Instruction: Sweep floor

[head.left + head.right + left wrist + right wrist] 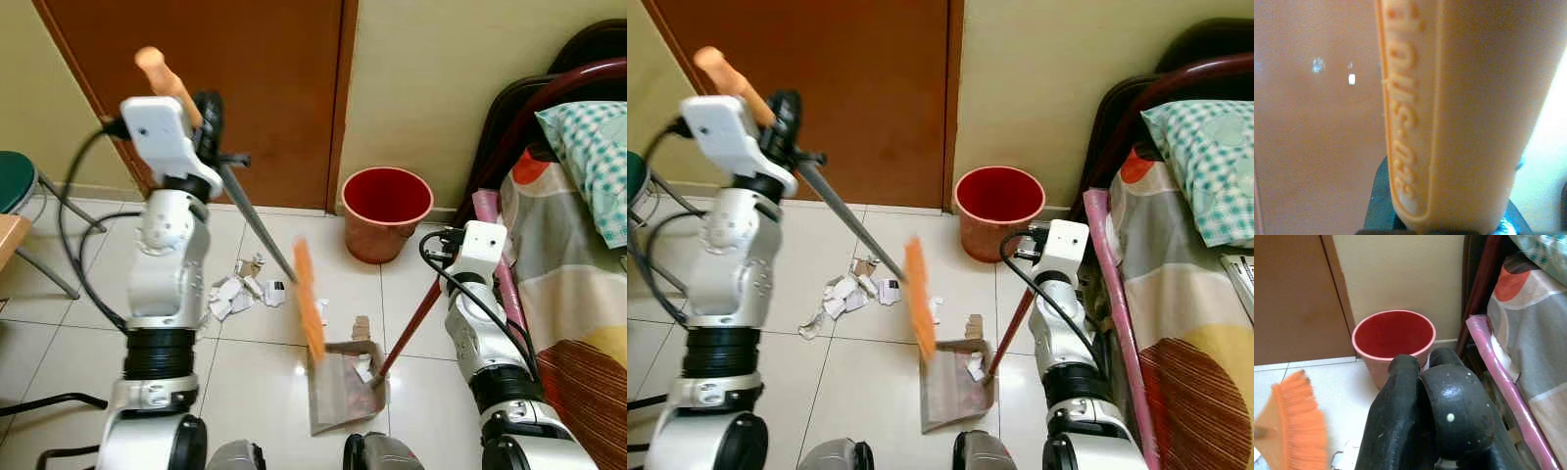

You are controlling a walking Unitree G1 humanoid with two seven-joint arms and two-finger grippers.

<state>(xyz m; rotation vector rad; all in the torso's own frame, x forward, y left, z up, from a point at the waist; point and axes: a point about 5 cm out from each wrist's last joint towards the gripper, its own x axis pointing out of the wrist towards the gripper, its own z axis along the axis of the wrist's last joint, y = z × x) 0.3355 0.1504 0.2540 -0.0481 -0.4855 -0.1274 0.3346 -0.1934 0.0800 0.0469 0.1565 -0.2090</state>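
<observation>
My two silver arms rise closest in the head views. My left gripper [201, 122] is raised high before the brown wooden door [245, 78], its fingers clamped round the orange plastic grip of the broom [1449, 117]. From it the grey shaft slants down and away to the orange bristle head [310, 304], blurred, just above the floor.

My right gripper [1422, 377] is low beside the bed with the patterned cover [578, 255], fingers pressed together round the dark red stick of the dustpan [411, 323]. The stick runs down to the brown flat pan [343, 382], which lies on the white tiled floor [255, 372] below and between my two grippers, under the bristle head's lower end. A few scraps lie in the pan.

Ahead of my right gripper stands the round red plastic bucket [385, 211], against the cream wall. Under the broom shaft, well below my left gripper, lies a small heap of torn white paper scraps [240, 289].
</observation>
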